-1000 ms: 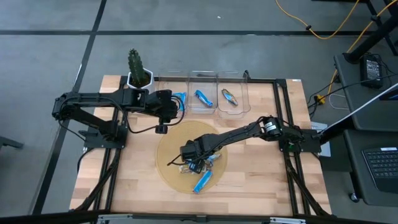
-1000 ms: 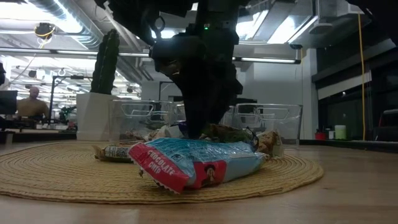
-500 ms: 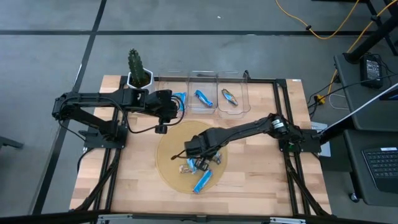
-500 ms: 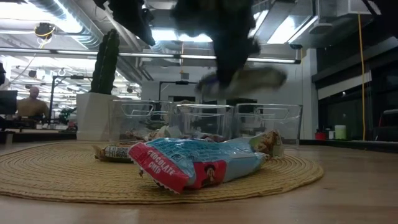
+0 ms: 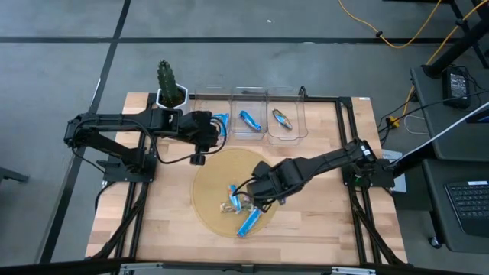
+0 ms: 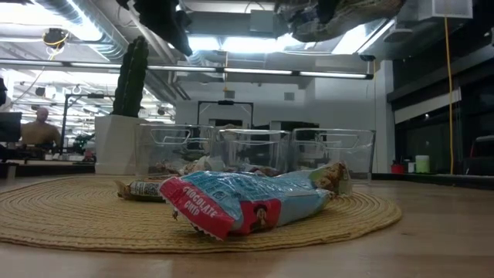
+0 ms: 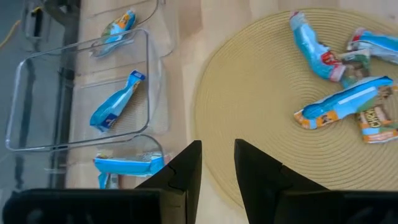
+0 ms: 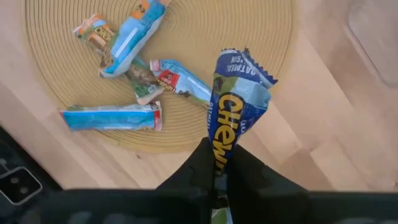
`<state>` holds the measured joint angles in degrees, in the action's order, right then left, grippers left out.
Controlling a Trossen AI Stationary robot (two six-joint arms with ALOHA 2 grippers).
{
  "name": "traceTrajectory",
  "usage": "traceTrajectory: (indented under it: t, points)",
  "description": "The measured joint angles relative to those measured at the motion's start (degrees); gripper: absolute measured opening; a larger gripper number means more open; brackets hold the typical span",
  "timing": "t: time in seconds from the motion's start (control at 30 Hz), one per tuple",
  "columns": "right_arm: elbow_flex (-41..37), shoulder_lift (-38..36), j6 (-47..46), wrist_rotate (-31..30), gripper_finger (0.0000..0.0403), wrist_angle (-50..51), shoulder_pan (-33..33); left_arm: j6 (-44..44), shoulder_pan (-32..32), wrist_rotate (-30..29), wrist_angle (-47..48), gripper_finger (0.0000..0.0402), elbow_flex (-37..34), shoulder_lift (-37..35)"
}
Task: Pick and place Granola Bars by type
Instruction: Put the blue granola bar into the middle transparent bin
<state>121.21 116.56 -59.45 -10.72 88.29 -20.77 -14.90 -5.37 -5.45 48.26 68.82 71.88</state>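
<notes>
My right gripper (image 8: 217,158) hovers over the round woven mat (image 5: 208,172), shut on a green, blue and yellow granola bar (image 8: 237,93). This bar shows at the top of the low view (image 6: 340,15). Several other bars, mostly blue, lie flat on the mat (image 8: 112,117) (image 5: 248,223). The nearest blue one fills the low view (image 6: 247,205). My left gripper (image 7: 217,163) waits by the leftmost of three clear bins (image 5: 219,128), its fingers a little apart and holding nothing. My right gripper pinches the bar between its two fingers at one end (image 8: 218,146). The bar sticks straight out past the fingertips, along the line of the fingers. It is lifted clear, high above the mat.
Three clear bins stand side by side at the table's far edge. Blue bars lie in the left one (image 7: 124,165) and the middle one (image 5: 248,118), and a brown and silver bar in the right one (image 5: 283,120). A potted cactus (image 5: 169,85) stands left of them.
My right gripper has risen from the pile on the mat and moved toward the table's right edge, carrying the bar up with it. The bar is lifted clear and now shows only at the top of the low view. The other bars stayed on the mat.
</notes>
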Motion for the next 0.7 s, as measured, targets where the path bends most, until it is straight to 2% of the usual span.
traceTrajectory:
  t: [0.13,0.23,0.57,0.7]
  points:
    - [0.0,0.0,0.0,-0.2,0.0030,0.2,0.4,-0.5,0.0,0.8,0.0,0.0088,0.0,0.0]
    - [0.0,0.0,3.6,-0.2,0.0016,0.8,2.3,0.4,0.0,0.9,0.0,0.0088,0.0,0.0]
    - [0.0,-1.5,31.9,3.3,0.0028,1.0,14.6,2.7,0.0,0.9,0.0,0.0088,0.0,0.0]
    - [0.0,-4.3,42.5,3.3,0.0017,1.4,21.2,5.2,0.0,0.7,-0.2,0.0088,0.0,0.0]
